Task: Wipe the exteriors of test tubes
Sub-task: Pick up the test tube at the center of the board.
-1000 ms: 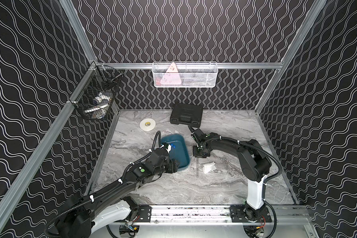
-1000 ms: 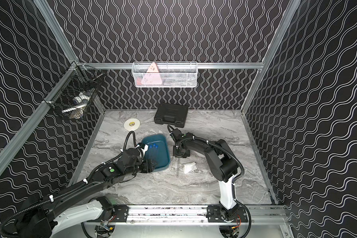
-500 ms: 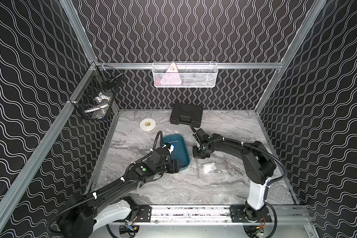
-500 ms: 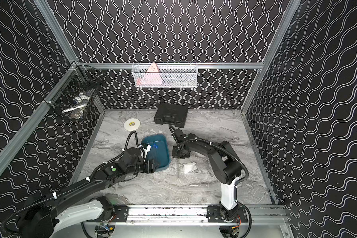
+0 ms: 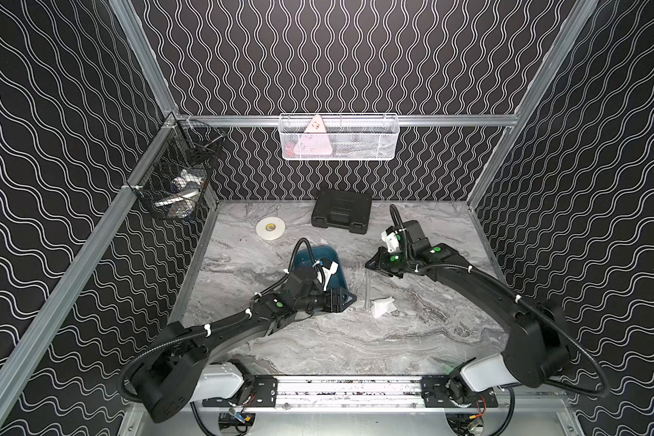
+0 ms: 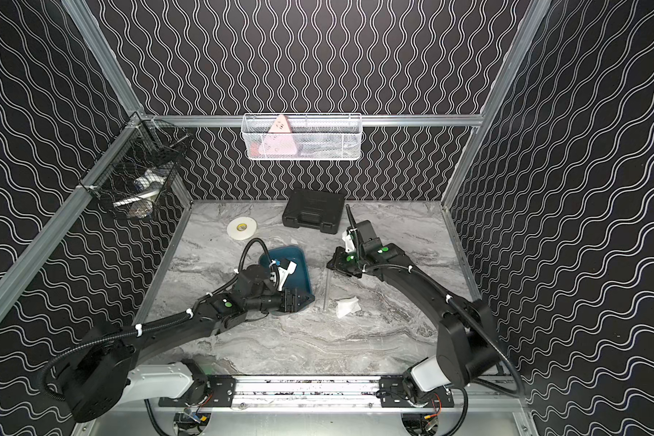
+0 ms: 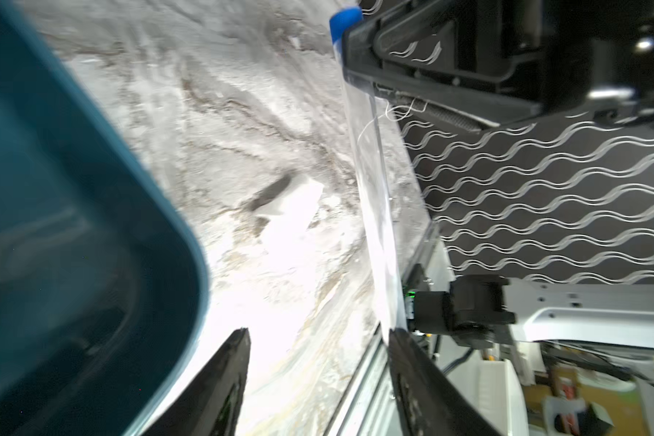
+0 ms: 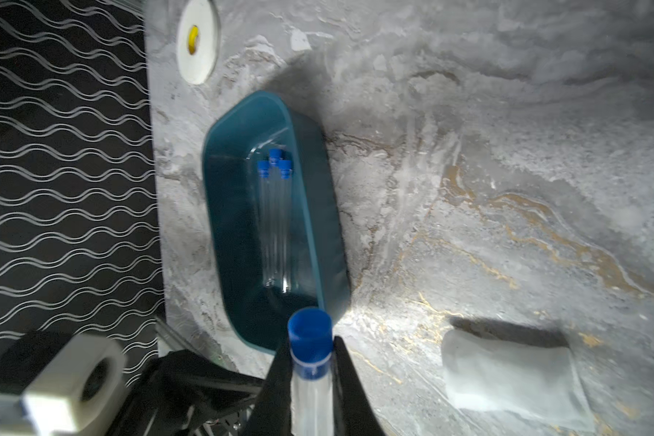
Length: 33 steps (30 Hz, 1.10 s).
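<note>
Held tube (image 8: 312, 381): thin, clear, blue-capped; also seen in both top views (image 5: 366, 288) as a pale line over the table (image 5: 318, 339). Right gripper (image 8: 310, 346) is clamped on it just below the cap, which sticks out past the fingertips. The rest of the tube runs back between the fingers and out of the wrist view. Three more tubes (image 8: 276, 226), same make, lie side by side in the tray (image 8: 320, 234), caps together at one end. Left gripper (image 7: 318, 332): jaws apart, nothing between them, well above the table at the tray's near corner. In the left wrist view the held tube (image 7: 374, 207) ends just beside one finger (image 7: 416, 377); contact cannot be told. Tissue (image 5: 382, 306) lies on the table near that end of the tube, apart from both grippers.
</note>
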{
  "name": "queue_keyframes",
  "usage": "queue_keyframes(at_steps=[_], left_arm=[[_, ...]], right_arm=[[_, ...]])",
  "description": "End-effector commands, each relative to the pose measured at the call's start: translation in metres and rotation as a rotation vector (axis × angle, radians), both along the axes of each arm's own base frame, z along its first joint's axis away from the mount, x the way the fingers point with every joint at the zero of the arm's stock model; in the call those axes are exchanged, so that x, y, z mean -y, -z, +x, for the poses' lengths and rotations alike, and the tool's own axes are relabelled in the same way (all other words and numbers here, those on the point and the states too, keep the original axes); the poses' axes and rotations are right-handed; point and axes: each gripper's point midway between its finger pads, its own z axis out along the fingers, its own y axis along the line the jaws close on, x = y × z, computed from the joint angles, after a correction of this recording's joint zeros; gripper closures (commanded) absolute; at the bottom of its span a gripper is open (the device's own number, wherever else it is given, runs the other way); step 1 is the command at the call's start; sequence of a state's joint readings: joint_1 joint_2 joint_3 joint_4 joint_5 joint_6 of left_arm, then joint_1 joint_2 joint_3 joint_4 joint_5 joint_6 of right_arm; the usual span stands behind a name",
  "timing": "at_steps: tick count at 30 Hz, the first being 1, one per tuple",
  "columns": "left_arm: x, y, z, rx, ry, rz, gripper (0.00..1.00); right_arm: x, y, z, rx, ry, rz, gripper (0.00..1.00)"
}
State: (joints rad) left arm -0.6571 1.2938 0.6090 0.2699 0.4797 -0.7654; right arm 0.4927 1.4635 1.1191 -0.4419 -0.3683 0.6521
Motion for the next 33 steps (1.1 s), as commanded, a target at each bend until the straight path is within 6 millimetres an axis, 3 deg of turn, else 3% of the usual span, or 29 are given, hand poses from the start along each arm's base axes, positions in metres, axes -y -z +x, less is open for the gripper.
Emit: queue_keyframes(at_steps=[1,11,20,25,27,30,33], left_arm=[[0.020,-0.033,0.004,0.056,0.047,-0.137,0.39],[0.048,-0.036,-0.001,0.043,0.090,-0.204,0.50],[0.058,-0.030,-0.002,0.033,0.091,-0.207,0.88],[0.054,-0.025,-0.001,0.027,0.064,-0.191,0.95],[0.051,-0.023,-0.001,0.026,0.049,-0.187,0.96],[0.046,-0.020,0.000,0.026,0.022,-0.177,0.96],[0.039,-0.015,-0.002,0.025,0.001,-0.155,0.96]], right_arm=[[-0.002,-0.019,0.001,0.035,0.026,0.086,0.84],[-0.001,-0.038,0.002,0.103,0.056,0.158,0.84],[-0.001,-0.042,0.000,0.125,0.047,0.171,0.84],[-0.001,-0.043,-0.003,0.139,0.039,0.177,0.83],[-0.002,-0.044,-0.004,0.139,0.033,0.181,0.76],[0.006,-0.045,-0.004,0.149,0.055,0.148,0.40],[0.029,-0.042,0.000,0.173,0.118,0.031,0.32]])
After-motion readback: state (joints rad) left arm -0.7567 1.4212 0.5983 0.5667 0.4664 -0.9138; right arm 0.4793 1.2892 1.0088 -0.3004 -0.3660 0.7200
